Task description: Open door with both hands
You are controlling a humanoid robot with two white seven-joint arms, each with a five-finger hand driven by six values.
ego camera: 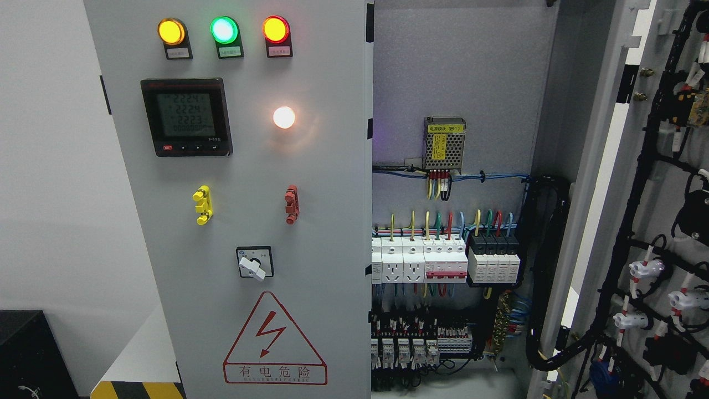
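A grey electrical cabinet fills the head view. Its left door [310, 183] is shut and carries three lit lamps [223, 30], a digital meter [186, 116], a white lamp [283, 117], yellow [202, 205] and red [292, 204] switch handles, a rotary switch [254, 266] and a red hazard triangle [275, 342]. The right door [659, 221] stands swung open at the far right, its wired inner face showing. The cabinet's inside [448, 260] shows breakers, sockets and coloured wires. Neither hand nor arm is in view.
A white wall [50, 166] lies left of the cabinet. A black box [27, 349] sits at the lower left. A yellow-black striped base [138, 389] shows under the cabinet. A thick black cable bundle [545, 277] runs down beside the open door's hinge.
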